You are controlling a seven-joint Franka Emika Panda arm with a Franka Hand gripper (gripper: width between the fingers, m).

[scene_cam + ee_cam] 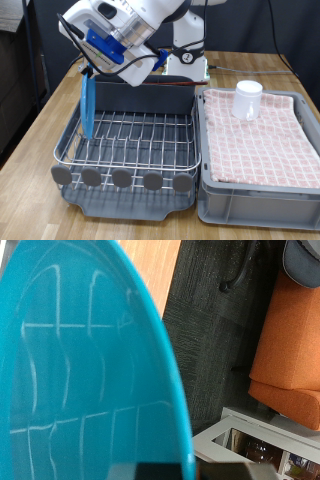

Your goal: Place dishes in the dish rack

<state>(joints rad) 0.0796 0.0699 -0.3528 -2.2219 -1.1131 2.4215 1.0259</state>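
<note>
Exterior view: gripper (93,68) fingertips visible below the hand body, at the upper edge of the bright-blue plate (87,103). Plate hangs upright from the gripper, over the left end of the silver wire dish rack (130,140). White mug (247,99) sits on pink checkered cloth in the grey bin (260,190).

Wrist view: glossy blue plate (85,370) fills the left part of the frame, cut off by its edges; fingers not visible.

Plate (80,360): glossy blue, reflective. Rack (135,130): shiny metal wire in matt grey plastic tray. Bin cloth (262,135): soft checkered fabric. Table (40,125): smooth wood.
</note>
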